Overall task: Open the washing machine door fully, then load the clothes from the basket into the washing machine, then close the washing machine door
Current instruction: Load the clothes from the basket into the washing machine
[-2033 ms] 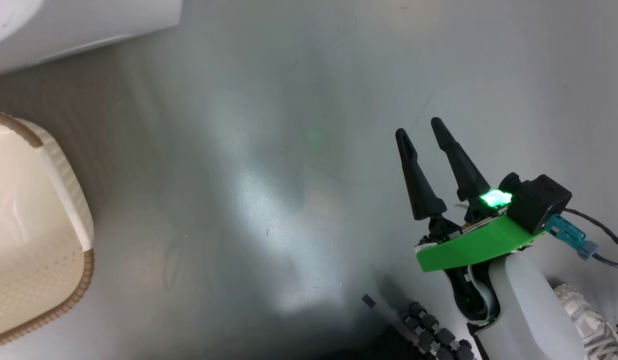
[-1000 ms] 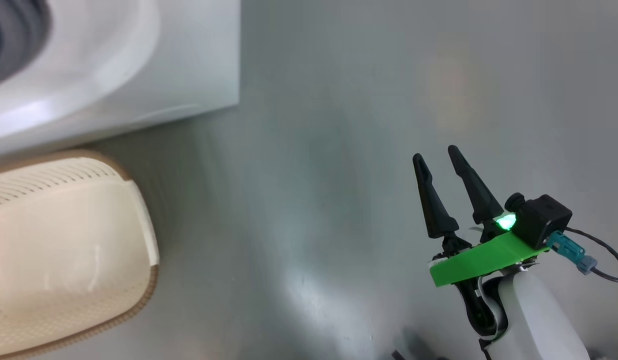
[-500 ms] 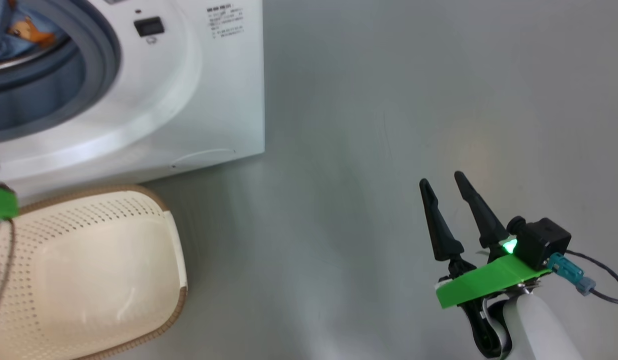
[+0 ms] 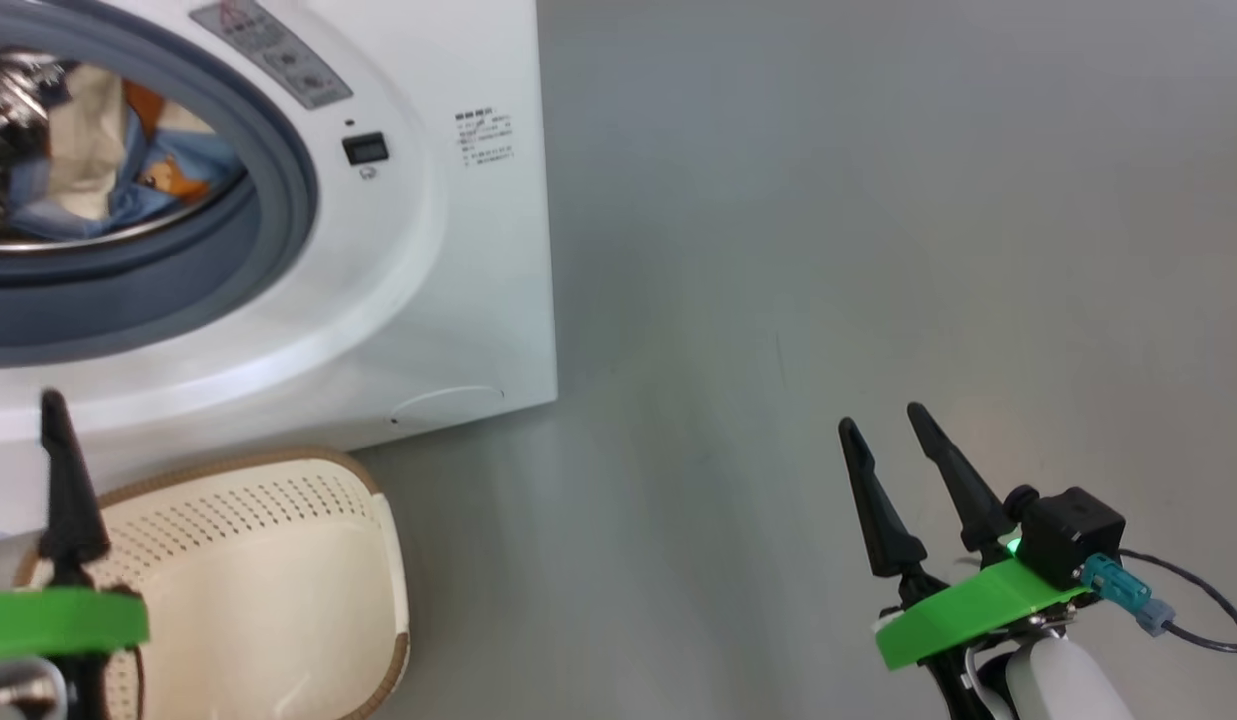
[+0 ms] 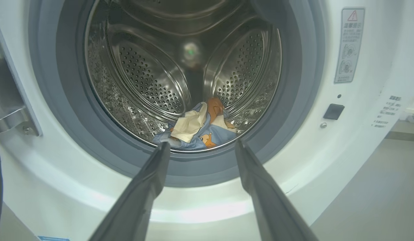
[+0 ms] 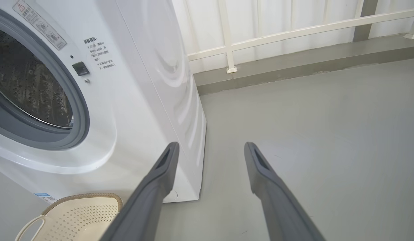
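- Light blue cartoon-print clothes (image 5: 196, 129) lay in the steel drum (image 5: 143, 73) of the white washing machine (image 4: 458, 300).
- The cream perforated plastic basket (image 4: 268, 590) just beside it looked empty.
- The left gripper (image 5: 201, 144) and right gripper (image 4: 881, 417) gaped, holding nothing.
- Loading seemed done; the door needed swinging shut next.

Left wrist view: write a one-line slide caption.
Open left gripper faces the washing machine, clothes lying low in its drum.
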Controlling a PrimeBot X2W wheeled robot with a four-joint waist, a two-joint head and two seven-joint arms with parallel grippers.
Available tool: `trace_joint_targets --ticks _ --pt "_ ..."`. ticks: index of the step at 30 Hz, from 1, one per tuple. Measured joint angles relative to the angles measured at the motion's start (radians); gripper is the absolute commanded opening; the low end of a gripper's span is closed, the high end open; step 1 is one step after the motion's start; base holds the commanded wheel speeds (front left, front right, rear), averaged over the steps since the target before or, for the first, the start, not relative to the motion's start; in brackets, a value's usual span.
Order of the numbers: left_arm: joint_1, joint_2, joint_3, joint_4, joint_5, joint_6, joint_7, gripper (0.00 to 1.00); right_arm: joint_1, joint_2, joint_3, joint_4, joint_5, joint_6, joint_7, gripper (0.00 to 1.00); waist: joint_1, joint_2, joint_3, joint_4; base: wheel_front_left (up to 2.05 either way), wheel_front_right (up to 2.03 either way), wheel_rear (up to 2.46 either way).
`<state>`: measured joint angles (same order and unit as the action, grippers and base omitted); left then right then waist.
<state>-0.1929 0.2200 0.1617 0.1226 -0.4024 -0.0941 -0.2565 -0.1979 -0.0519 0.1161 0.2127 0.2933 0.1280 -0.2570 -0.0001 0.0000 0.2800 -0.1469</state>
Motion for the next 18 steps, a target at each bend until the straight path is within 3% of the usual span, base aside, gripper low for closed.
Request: trace_joint_targets --ticks 8,18 --pt "0.152 -0.131 0.070 -0.080 0.100 -0.026 0.000 1.00 0.047 0.000 -0.004 0.003 -0.003 0.000 0.000 1.00 0.0000 0.0000 -0.083 0.005 0.00 0.00 0.00" --pt "0.272 -0.173 0.072 -0.114 0.171 -0.034 0.000 1.00 0.100 0.000 -0.021 0.008 -0.021 0.000 0.000 1.00 0.0000 0.0000 -0.171 0.021 0.00 0.00 0.00"
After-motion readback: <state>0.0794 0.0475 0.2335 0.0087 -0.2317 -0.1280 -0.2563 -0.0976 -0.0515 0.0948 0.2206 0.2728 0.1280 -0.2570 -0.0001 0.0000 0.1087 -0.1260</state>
